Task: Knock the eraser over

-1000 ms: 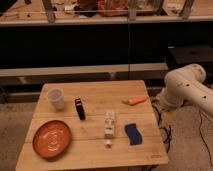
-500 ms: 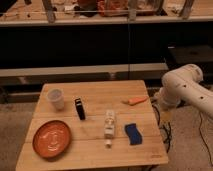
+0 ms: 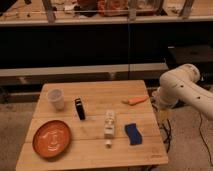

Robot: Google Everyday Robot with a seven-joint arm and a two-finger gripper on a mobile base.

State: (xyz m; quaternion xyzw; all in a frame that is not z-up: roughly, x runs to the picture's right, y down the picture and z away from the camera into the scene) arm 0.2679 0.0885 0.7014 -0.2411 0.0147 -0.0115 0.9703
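The eraser (image 3: 79, 108) is a small black slab standing upright on the wooden table (image 3: 95, 145), just right of the clear plastic cup (image 3: 56, 99). My white arm (image 3: 179, 86) bends in from the right, beyond the table's right edge. The gripper (image 3: 163, 116) hangs at the arm's lower end beside the right table edge, far to the right of the eraser and touching nothing that I can see.
An orange-red plate (image 3: 50, 138) lies at the front left. A white box-shaped bottle (image 3: 109, 125) lies in the middle, with a blue wavy-edged pad (image 3: 133, 134) to its right. An orange carrot-like object (image 3: 135, 100) lies near the right edge. Dark shelving stands behind the table.
The arm has shifted slightly to the left, toward the table's right edge. The things on the table have not moved.
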